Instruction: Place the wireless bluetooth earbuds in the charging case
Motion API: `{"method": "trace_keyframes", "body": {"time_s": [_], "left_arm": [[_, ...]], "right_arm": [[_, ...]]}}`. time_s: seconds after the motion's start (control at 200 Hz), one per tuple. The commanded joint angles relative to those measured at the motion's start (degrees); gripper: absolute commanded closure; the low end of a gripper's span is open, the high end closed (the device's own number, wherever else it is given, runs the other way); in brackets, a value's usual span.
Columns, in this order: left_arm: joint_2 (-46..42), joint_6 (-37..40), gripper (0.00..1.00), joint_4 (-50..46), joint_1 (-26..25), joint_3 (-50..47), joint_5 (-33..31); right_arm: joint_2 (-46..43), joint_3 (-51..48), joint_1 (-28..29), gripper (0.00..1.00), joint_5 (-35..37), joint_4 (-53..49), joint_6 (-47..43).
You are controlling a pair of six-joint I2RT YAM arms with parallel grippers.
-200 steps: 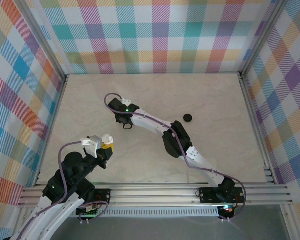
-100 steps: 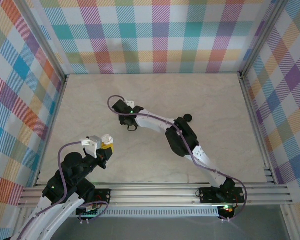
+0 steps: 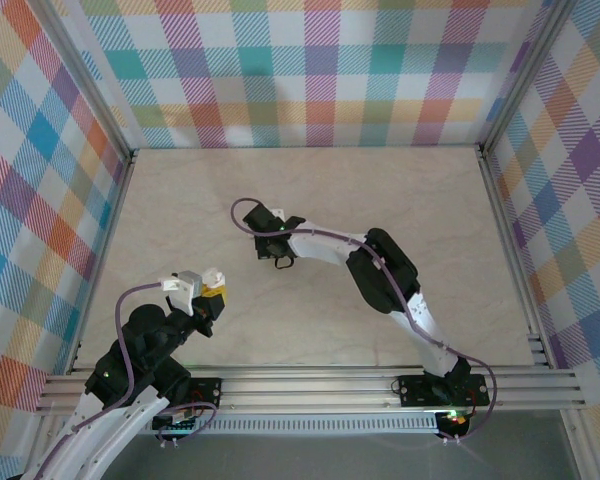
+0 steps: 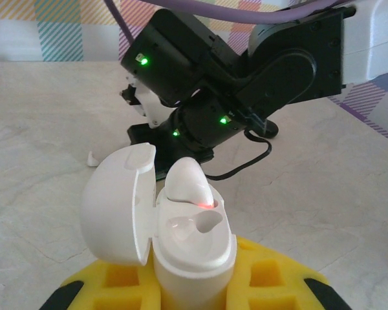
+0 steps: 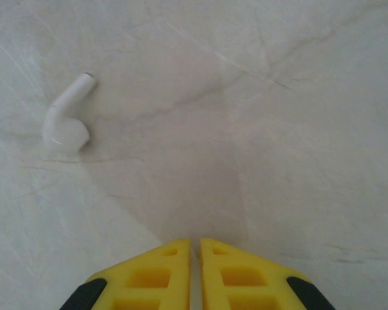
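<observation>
The left fingers (image 3: 214, 293) were clamped on the lower body of the white charging case (image 4: 194, 252) and held it upright over the near-left part of the counter (image 3: 460, 300). The lid (image 4: 116, 206) stood swung open to the left. One white earbud (image 4: 184, 184) sat in the case, with a red indicator (image 4: 207, 205) lit at its base. The adjacent socket (image 4: 197, 223) showed as a bare hollow.

The right fingers (image 5: 181, 258) were brought together to a thin slit and gripped nothing. They were positioned low over the middle of the counter. A second white earbud (image 5: 64, 121) lay flat on the counter, ahead and to the left of the right fingers in the right wrist view, apart from them
</observation>
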Motion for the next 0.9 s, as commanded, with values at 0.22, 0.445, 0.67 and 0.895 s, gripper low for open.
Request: {"method": "trace_keyframes", "body": {"time_s": [0.22, 0.445, 0.67, 0.895], "left_arm": [[0.2, 0.2, 1.0, -0.5, 0.1, 0.9, -1.7], [0.2, 0.2, 1.0, -0.7, 0.1, 1.0, -2.0], [-0.3, 0.3, 1.0, -1.1, 0.1, 0.9, -2.0], [-1.7, 0.1, 1.0, -2.2, 0.1, 0.8, -2.0]], "right_arm": [[0.5, 7.9, -0.6, 0.7, -5.3, 1.9, -7.4], [9.6, 23.1, -0.7, 0.54, -5.6, -7.1, -5.7], [17.0, 33.4, -0.7, 0.5, -4.5, -11.8, -2.1], [19.7, 36.3, -0.7, 0.51, -4.3, -13.2, 1.4]]}}
